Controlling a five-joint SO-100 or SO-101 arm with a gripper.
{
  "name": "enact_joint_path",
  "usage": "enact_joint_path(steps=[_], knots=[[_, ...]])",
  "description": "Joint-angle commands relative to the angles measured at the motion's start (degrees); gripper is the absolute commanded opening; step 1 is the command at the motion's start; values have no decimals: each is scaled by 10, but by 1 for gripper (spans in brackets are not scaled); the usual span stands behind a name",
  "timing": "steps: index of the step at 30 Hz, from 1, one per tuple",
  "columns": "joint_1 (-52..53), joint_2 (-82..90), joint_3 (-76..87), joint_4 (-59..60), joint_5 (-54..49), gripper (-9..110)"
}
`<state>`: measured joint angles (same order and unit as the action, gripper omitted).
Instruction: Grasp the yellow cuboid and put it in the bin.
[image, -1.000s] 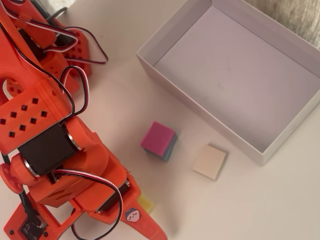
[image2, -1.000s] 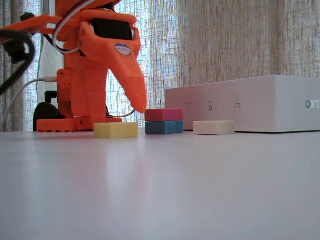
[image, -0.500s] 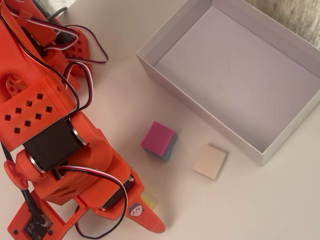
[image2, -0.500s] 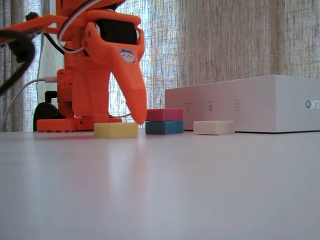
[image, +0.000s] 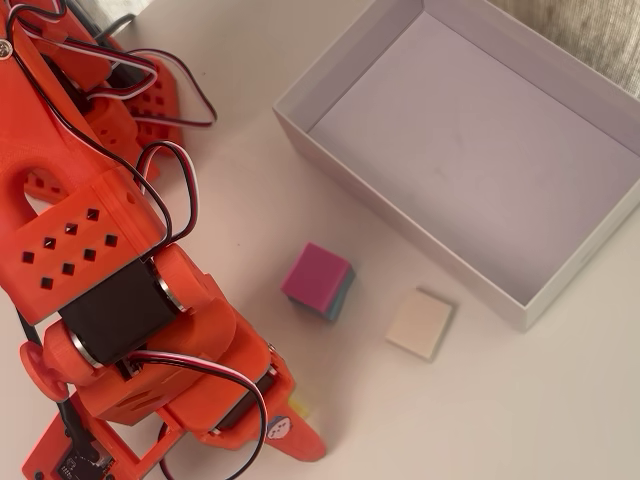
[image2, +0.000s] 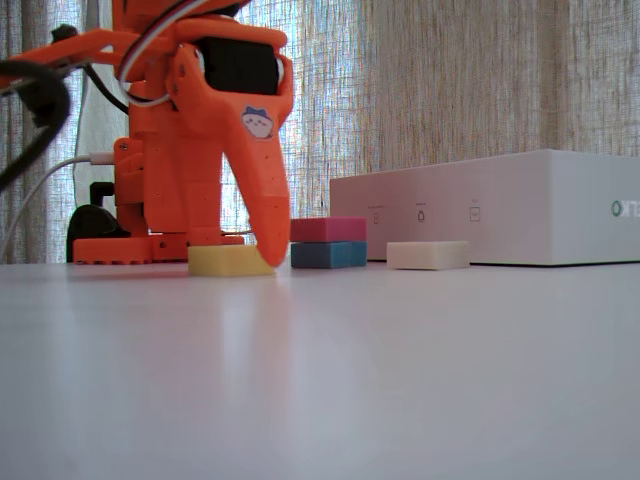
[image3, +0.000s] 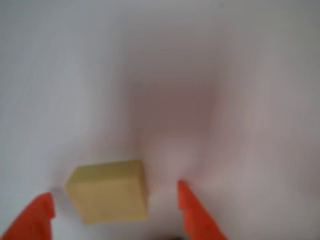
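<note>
The hand (image3: 115, 210) is spread wide, low over the bench (image2: 400, 380), straddling the yellow cuboid (image3: 108, 191) — which sits nearer one finger, so centre first, then close gently before carrying it to the bin (image: 400, 215).

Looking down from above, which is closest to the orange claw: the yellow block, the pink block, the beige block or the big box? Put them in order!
From the gripper in the overhead view:
1. Yellow cuboid, right at the fingertips, mostly hidden.
2. Pink-on-teal block, up and right.
3. Beige block, farther right.
4. Bin, farthest, upper right.
</note>
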<state>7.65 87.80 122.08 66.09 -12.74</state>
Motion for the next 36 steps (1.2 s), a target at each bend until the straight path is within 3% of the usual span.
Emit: enact_joint_path(steps=[1,11,17,27,36], knots=[[0,-34,-4,3,-1,20],[10,-38,-3,6,3,18],[7,-36,-3,4,2,-8],[11,36,-6,-11,-8,-8],[-41,276,-163,115,-26,-8]])
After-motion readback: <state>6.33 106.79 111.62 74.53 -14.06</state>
